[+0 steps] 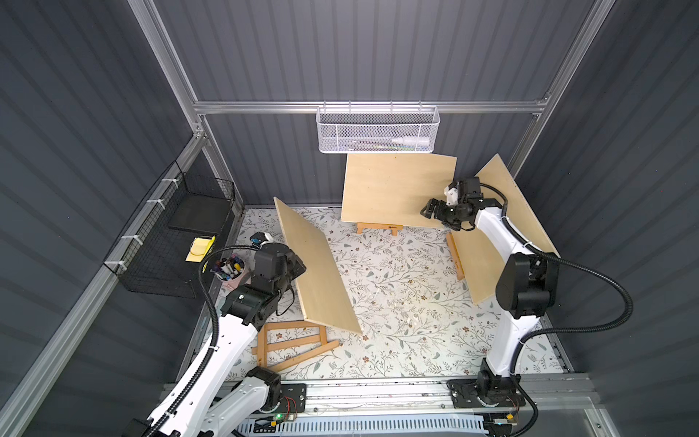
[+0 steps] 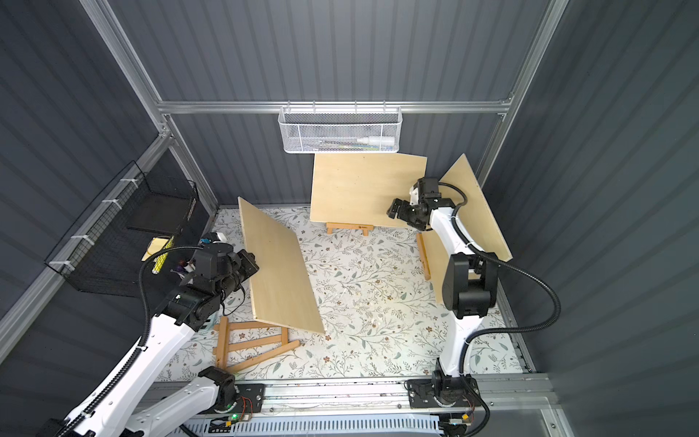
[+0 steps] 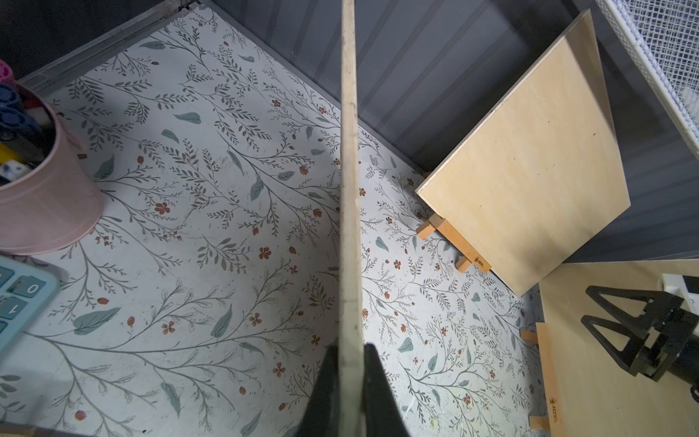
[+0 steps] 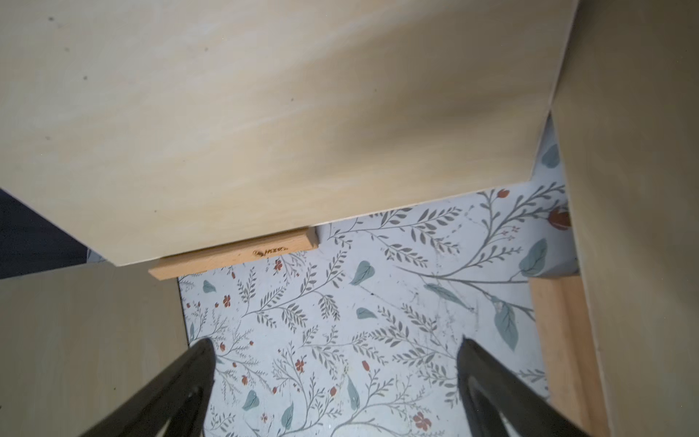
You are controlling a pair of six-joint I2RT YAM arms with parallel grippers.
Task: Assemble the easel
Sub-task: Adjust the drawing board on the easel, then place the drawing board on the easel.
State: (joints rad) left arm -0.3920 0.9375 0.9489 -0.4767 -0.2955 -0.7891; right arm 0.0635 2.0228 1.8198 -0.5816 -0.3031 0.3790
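Observation:
A wooden easel frame (image 1: pixel 291 342) (image 2: pixel 251 346) lies flat on the floral table near the front left. Above it a plywood board (image 1: pixel 319 268) (image 2: pixel 281 265) is held up at a slant. My left gripper (image 1: pixel 299 270) (image 3: pixel 351 346) is shut on the board's edge (image 3: pixel 348 151), one finger on each face. My right gripper (image 1: pixel 429 212) (image 4: pixel 334 348) hangs open and empty at the back right, between two other boards. The left wrist view also shows the right gripper (image 3: pixel 586 305).
A back board (image 1: pixel 397 189) rests on a small easel (image 1: pixel 378 228); a right board (image 1: pixel 499 234) rests on another easel (image 1: pixel 455 257). A pink marker cup (image 1: pixel 230 270), calculator (image 3: pixel 19 299), black wire basket (image 1: pixel 177 234) and white mesh basket (image 1: pixel 378 130) line the edges.

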